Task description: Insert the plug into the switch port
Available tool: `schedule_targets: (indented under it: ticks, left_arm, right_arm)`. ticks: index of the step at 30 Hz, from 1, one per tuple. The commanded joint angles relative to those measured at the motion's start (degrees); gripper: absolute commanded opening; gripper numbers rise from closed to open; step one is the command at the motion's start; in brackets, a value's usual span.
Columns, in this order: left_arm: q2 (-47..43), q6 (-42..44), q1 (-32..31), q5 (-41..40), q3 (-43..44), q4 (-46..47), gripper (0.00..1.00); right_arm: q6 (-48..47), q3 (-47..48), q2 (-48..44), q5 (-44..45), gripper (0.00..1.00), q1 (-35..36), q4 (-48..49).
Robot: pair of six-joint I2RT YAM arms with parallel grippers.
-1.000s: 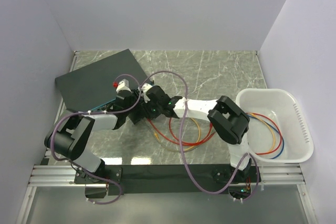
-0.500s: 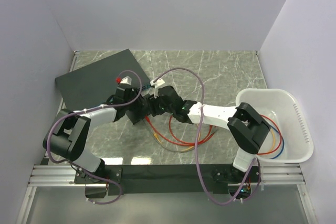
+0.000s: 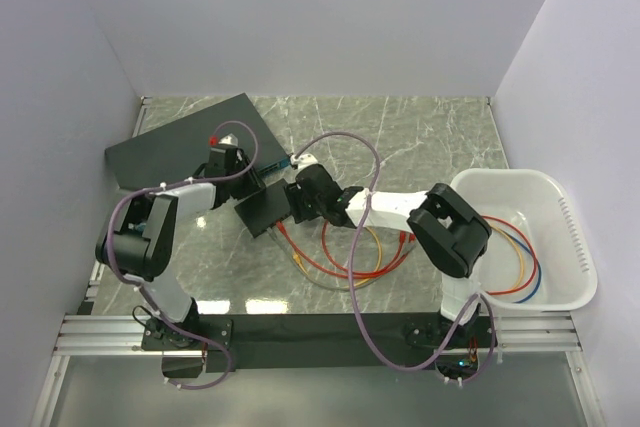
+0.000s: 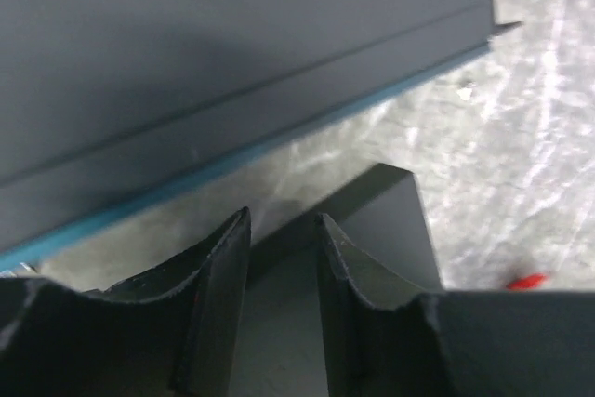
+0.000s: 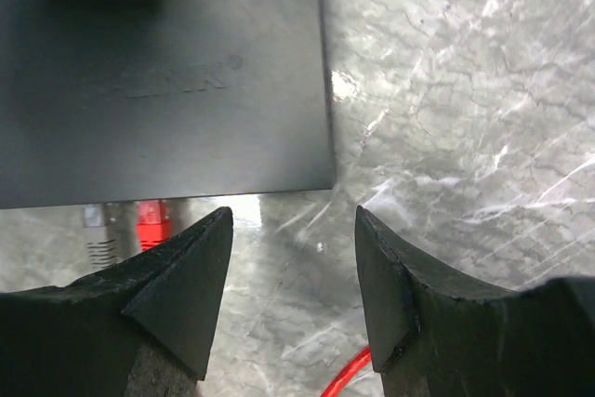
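**Small stiff plug at the box's edge, both end effectors empty**

The red plug (image 5: 152, 220) sits against the near edge of the flat black box (image 5: 167, 81), its nose at the switch port. The port itself is hidden under that edge, so I cannot tell whether the plug is fully latched. A grey plug (image 5: 96, 225) stands just beside it in the same edge.

I judge the plug to be light, hard plastic with a thin latch tab that would not bear a heavy squeeze. The best hold looks to be across the flat sides of its body, just behind the nose and clear of the tab. The red cable (image 5: 349, 374) looks springy and could twist the plug in a loose hold. The box seems light too, and may slide on the polished stone worktop (image 5: 465, 90) unless it is braced from the opposite edge.

The right end effector (image 5: 293, 230) hangs just in front of the plugs, fingers well apart and holding nothing. The left end effector (image 4: 282, 230) is at the box's other side beside the large slab (image 4: 186, 44), fingers a narrow gap apart with nothing between them. A white basin (image 3: 500, 176) with more cables stands well apart to the right.
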Motion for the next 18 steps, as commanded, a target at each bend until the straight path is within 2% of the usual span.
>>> schedule_targets:
  ticks: [1,7,18]
  left_arm:
    - [3.35,3.62,0.81,0.95,1.35,-5.32,0.4]
    - [2.04,2.66,0.81,2.46,0.22,-5.15,0.4]
    - [-7.45,0.99,0.82,3.51,-7.33,-5.32,0.4]
  right_arm:
    - [1.75,3.03,0.56,0.53,0.62,-1.02,-0.51]
    - [3.15,3.74,2.23,-2.54,0.62,-2.25,-0.68]
    - [4.47,4.88,6.01,-12.21,0.62,-2.78,4.23]
